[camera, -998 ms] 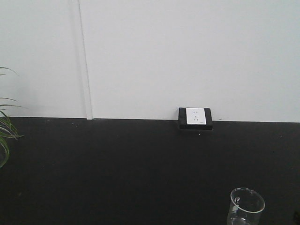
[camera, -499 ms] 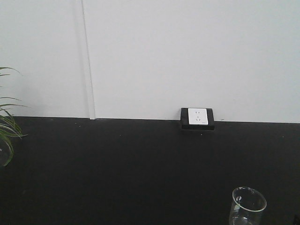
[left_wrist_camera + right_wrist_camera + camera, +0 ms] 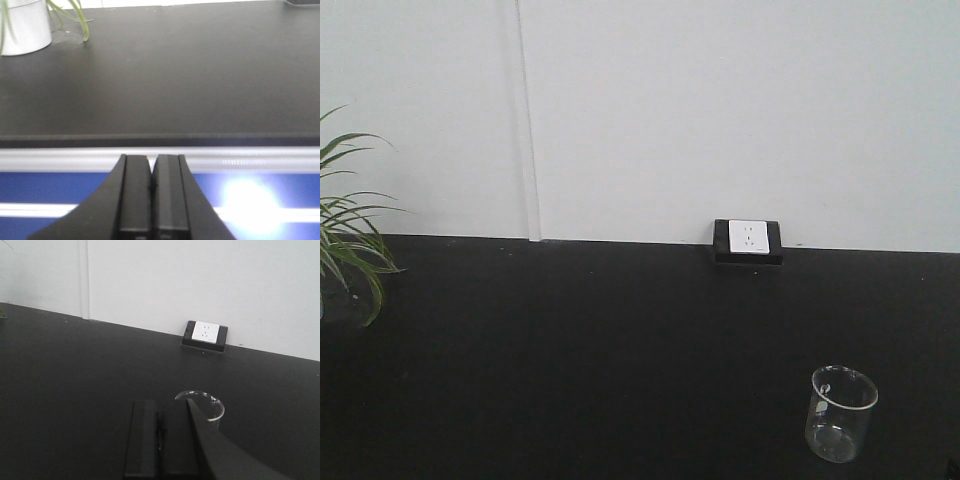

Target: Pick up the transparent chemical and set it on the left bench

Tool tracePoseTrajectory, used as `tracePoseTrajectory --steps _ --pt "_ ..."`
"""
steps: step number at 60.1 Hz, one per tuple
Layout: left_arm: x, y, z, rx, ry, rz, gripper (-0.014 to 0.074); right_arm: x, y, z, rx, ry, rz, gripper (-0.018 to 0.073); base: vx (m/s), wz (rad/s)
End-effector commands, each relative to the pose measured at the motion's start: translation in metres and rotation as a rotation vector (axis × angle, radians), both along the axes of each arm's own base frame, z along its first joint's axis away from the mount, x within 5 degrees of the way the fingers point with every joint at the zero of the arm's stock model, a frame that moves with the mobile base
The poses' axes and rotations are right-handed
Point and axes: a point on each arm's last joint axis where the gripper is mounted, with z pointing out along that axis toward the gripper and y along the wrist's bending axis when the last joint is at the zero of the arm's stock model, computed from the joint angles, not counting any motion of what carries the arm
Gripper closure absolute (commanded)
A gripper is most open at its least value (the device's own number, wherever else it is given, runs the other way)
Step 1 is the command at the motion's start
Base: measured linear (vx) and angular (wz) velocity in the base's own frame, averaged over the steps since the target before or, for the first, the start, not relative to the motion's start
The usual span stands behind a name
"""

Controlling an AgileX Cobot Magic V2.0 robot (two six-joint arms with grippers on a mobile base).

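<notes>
Standing on the bench right of the socket, the beaker shows whole from the front, half-hidden behind the closed-up right gripper; only the left gripper, fingers together too, sees the pot.

Clear beaker upright on black worktop

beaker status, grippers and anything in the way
Shut and empty: left gripper, right gripper. The beaker upright on the worktop, just beyond right gripper, not held. Nothing between them.
</notes>
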Motion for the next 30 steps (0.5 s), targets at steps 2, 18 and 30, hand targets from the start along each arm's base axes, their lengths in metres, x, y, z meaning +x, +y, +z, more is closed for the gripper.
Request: tracePoseTrajectory --steps 2,18,30 --pt "-0.0015 0.0002 0.0027 -0.014 -0.081 -0.001 0.0600 0.0014 0.0017 0.0162 0.012 -0.102 0.017 0.0562 -0.24 0.06" --pt "-0.0015 0.0002 0.0027 -0.014 -0.081 -0.001 0.0600 0.0014 0.0017 0.0161 0.011 -0.101 0.016 0.0562 -0.27 0.00" --pt "-0.0015 0.0002 0.0027 -0.014 -0.081 -0.001 0.0600 0.0015 0.0014 0.0149 0.008 -0.088 0.013 0.0562 -0.33 -0.12"
